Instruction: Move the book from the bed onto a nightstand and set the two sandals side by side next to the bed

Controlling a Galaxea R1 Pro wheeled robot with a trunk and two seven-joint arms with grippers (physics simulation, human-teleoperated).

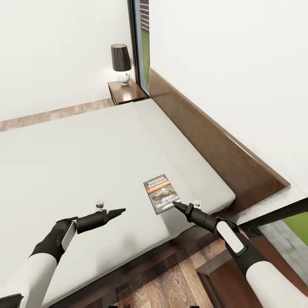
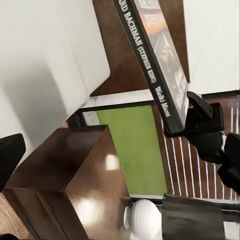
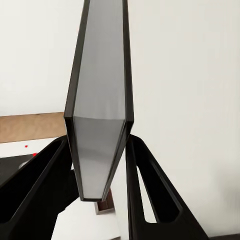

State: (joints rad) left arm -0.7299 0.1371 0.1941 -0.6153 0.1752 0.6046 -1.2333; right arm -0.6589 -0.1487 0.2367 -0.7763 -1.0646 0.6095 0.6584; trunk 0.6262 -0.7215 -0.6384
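The book [image 1: 161, 193], dark with "RICHARD BACHMAN" in white, is over the near right corner of the bed [image 1: 85, 158]. My right gripper [image 1: 176, 205] is shut on its near edge. In the right wrist view the book [image 3: 100, 100] stands edge-on between both fingers [image 3: 45, 175]. In the left wrist view the book [image 2: 155, 65] looks raised a little off the mattress. My left gripper [image 1: 121, 210] hovers open over the mattress, left of the book, with nothing in it. One nightstand [image 1: 226, 273] stands just below my right arm; the other nightstand [image 1: 127, 92] is across the bed. The sandals are out of view.
A dark-shaded lamp [image 1: 121, 60] stands on the far nightstand. A white lamp base [image 2: 142, 220] sits on the near nightstand [image 2: 60, 170], which has bare glossy top beside it. The dark headboard [image 1: 214, 145] runs along the right wall. Wood floor [image 1: 171, 286] shows by the bed's near edge.
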